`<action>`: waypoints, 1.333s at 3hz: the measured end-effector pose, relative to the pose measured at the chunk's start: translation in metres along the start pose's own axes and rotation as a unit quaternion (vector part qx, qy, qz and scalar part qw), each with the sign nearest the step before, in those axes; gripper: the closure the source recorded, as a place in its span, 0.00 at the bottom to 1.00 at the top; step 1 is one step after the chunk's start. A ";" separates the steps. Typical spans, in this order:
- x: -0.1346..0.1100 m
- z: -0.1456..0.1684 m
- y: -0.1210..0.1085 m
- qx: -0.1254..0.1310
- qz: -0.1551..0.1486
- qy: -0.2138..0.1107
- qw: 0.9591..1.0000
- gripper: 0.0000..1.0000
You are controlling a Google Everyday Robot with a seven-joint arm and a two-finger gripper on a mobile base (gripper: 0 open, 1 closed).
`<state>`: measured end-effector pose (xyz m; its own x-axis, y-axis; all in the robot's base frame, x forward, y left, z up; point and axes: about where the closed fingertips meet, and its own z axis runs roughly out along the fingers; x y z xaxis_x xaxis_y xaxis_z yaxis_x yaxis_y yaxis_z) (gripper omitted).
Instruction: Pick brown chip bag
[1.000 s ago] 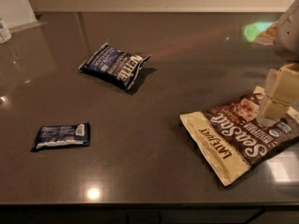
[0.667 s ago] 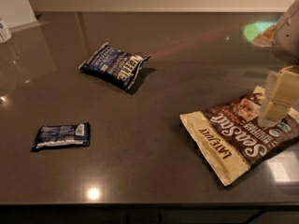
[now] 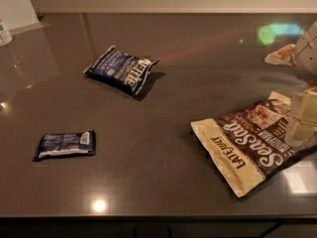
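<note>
The brown chip bag (image 3: 250, 145) lies flat on the dark counter (image 3: 163, 128) at the right front. It has a cream end band and white "Sea Salt" script, with the band pointing toward the front edge. My gripper (image 3: 303, 118) is at the far right edge of the view. Its cream parts sit directly over the bag's right end and hide part of it. I cannot tell whether it touches the bag.
A blue-and-white puffy chip bag (image 3: 121, 69) lies at the centre left. A small flat dark-blue packet (image 3: 66, 144) lies at the left front. A white container (image 3: 4, 32) stands at the far left edge. The counter's front edge runs along the bottom.
</note>
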<state>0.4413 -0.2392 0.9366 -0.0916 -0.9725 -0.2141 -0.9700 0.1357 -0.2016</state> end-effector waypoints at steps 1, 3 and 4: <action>0.012 0.014 0.008 -0.016 -0.037 0.009 0.999 0.00; 0.048 0.045 0.003 -0.027 -0.106 0.044 0.993 0.00; 0.064 0.055 -0.003 -0.022 -0.127 0.052 0.990 0.00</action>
<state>0.4504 -0.2916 0.8707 0.1350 -0.9890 -0.0612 -0.9736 -0.1209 -0.1936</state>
